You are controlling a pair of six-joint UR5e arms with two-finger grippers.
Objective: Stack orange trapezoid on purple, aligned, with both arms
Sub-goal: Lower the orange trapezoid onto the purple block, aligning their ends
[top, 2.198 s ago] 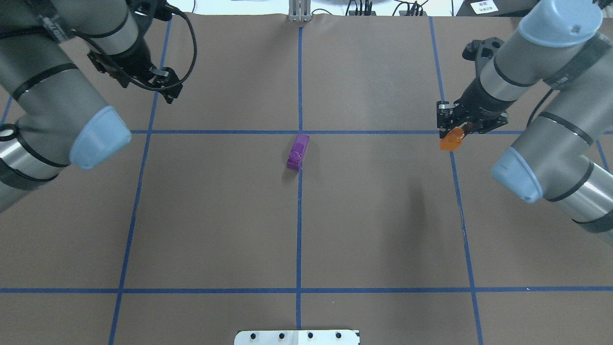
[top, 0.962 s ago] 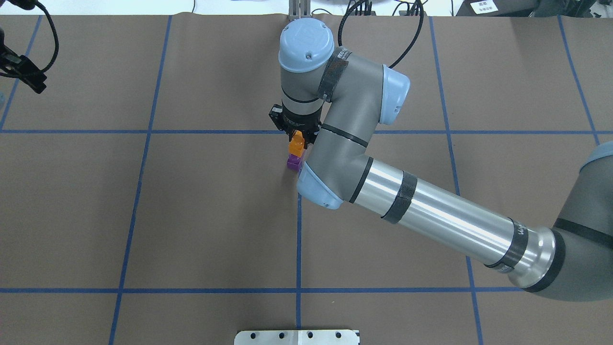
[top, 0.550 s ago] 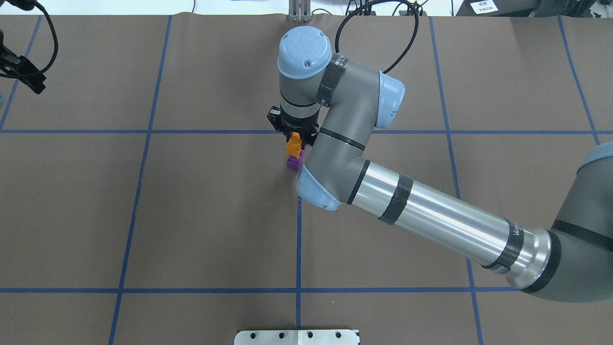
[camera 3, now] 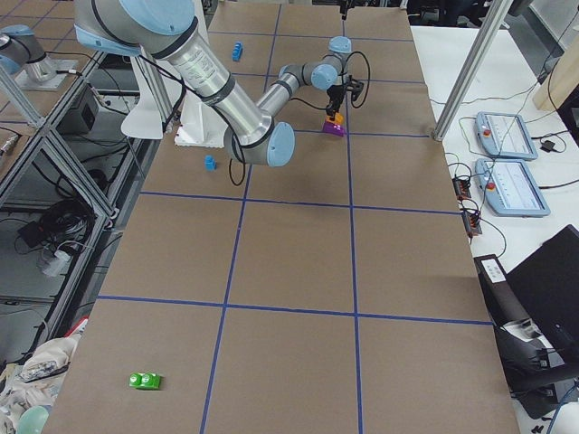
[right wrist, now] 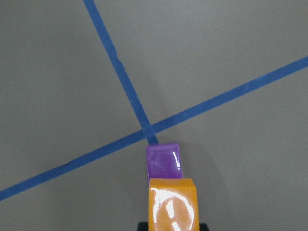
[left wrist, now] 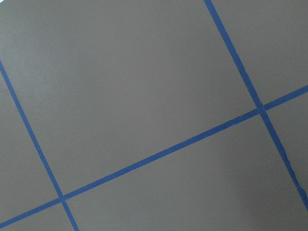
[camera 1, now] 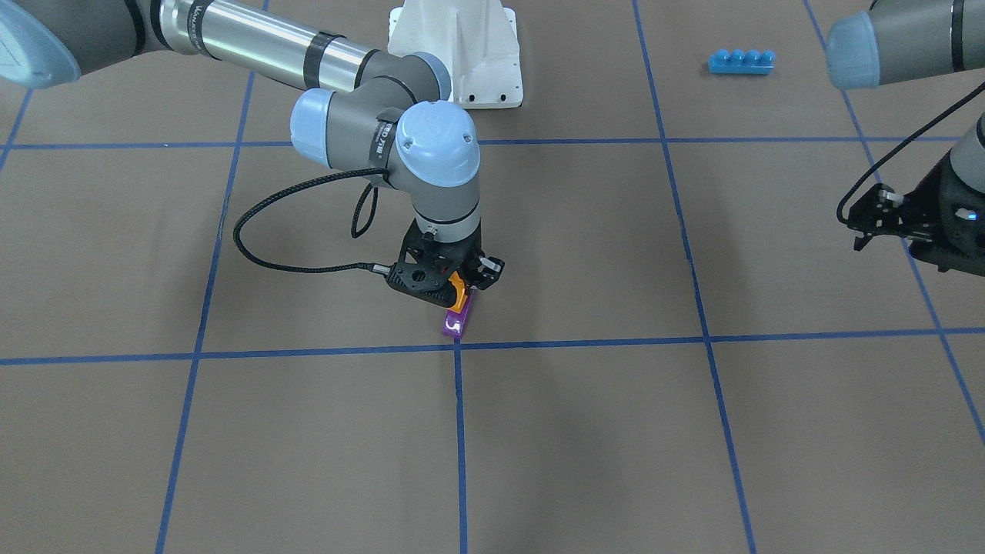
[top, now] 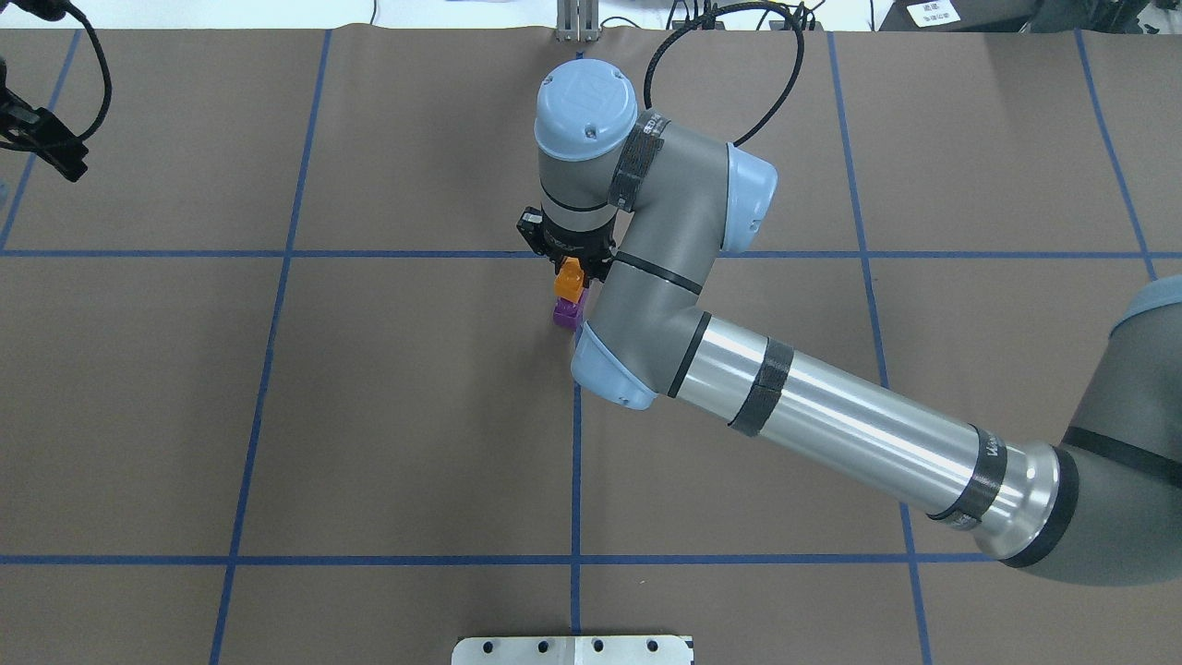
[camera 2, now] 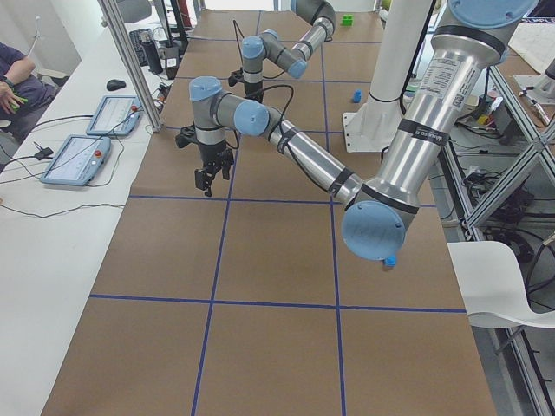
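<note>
— Fingers point(camera 1: 486, 273) of the right gripper point(camera 1: 462, 288) clamp the orange trapezoid point(camera 1: 459, 297) right over the purple point(camera 1: 454, 325), beside the tape crossing point(right wrist: 150, 129). The left gripper point(camera 1: 866, 227) is open and empty.
— Light, rigid, glossy, likely slippery: grip its flat sides.

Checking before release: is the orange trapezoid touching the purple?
Cannot tell: front-facing view shows orange trapezoid against purple, no visible gap, but the right end effector partly hides the seam.

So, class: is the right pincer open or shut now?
Shut: the right pincer grips the orange trapezoid, held over the purple.
</note>
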